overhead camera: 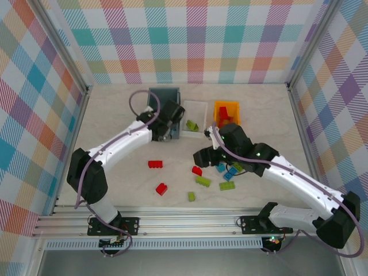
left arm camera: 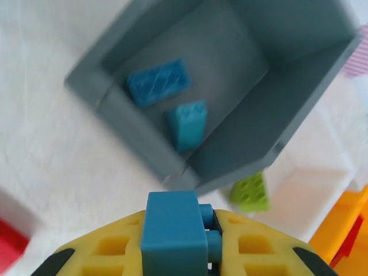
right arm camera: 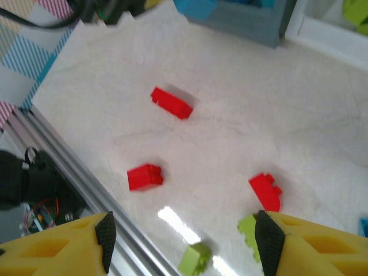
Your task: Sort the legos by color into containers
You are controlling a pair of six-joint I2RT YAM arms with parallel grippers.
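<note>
Seen from overhead, the left gripper (overhead camera: pixel 167 123) hung at the near edge of the grey-blue bin (overhead camera: pixel 164 95). The white bin (overhead camera: pixel 195 103) and orange bin (overhead camera: pixel 217 106) stood in a row to that bin's right. Loose red bricks (overhead camera: pixel 155 164) and green bricks (overhead camera: pixel 202 181) lay scattered nearer the arms' bases than the grey-blue bin, with the right gripper (overhead camera: pixel 208 155) above them. The left wrist camera showed its jaws pinching a blue brick (left arm camera: pixel 175 230) just short of the grey-blue bin's near corner, where two sorted blue bricks (left arm camera: pixel 158 82) lay inside. From the right wrist, the fingers stood spread, nothing between them, over red bricks well apart from the grey-blue bin.
</note>
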